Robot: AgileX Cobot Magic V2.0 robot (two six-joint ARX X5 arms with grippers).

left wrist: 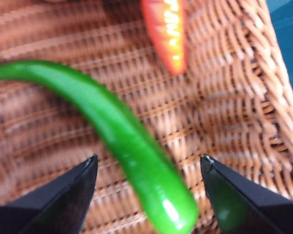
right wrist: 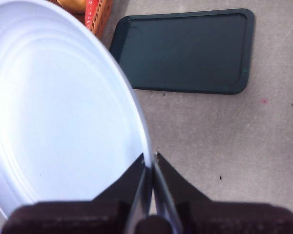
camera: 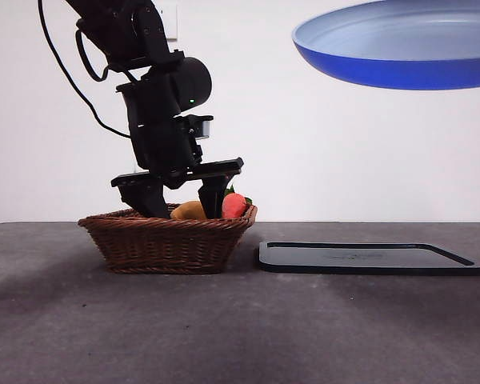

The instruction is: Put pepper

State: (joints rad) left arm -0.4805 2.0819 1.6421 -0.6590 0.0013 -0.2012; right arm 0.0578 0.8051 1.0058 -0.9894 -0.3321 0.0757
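Observation:
The pepper [left wrist: 122, 136], glossy green and elongated, lies on the floor of the wicker basket [left wrist: 224, 112]. My left gripper [left wrist: 149, 165] is open, lowered into the basket [camera: 170, 238], with one jaw on each side of the pepper. In the front view the left gripper [camera: 180, 202] reaches down into the basket and the pepper is hidden by the rim. My right gripper [right wrist: 150, 163] is shut on the rim of the blue plate [right wrist: 58, 107], held high in the air at the upper right of the front view [camera: 400, 48].
A red-orange fruit [left wrist: 167, 29] lies in the basket beyond the pepper; it shows at the rim [camera: 234, 205] beside a yellow-orange fruit [camera: 189, 211]. A flat black tray [camera: 368, 258] lies on the grey table right of the basket, also below the plate [right wrist: 185, 48].

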